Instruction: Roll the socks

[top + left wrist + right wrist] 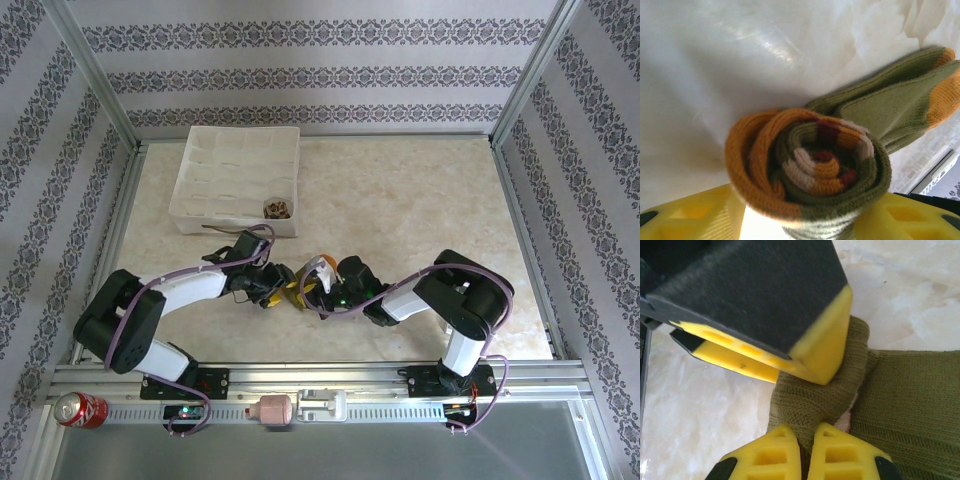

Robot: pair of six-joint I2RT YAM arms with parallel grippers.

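Olive-green knitted sock (810, 165) with orange-and-white stripes lies on the pale marble-pattern counter (420, 200), close to the near edge and between the two arms. A good part of it is wound into a tight spiral. The left wrist view looks straight into the end of this roll, so the roll axis points along the left gripper (805, 222). Its yellow jaws stand apart on both sides of the roll and are closing around it, but they do not yet hold the roll.

The unrolled part is flat and ends in the orange toe (945, 95). It leaves the roll toward the right arm and a little away from the bases. The right gripper (807, 440) is just beside the left one. Its jaws are almost together and pinch a fold of the green fabric close to the roll.

We judge that the right arm is nearer to the free part, so it can guide this part while the left turns the roll. If either grip slips, the spiral may loosen.

A small brown patterned bundle (277, 208), probably the second sock already rolled, sits in the near right compartment of the white plastic tray (245, 130) at the far left.
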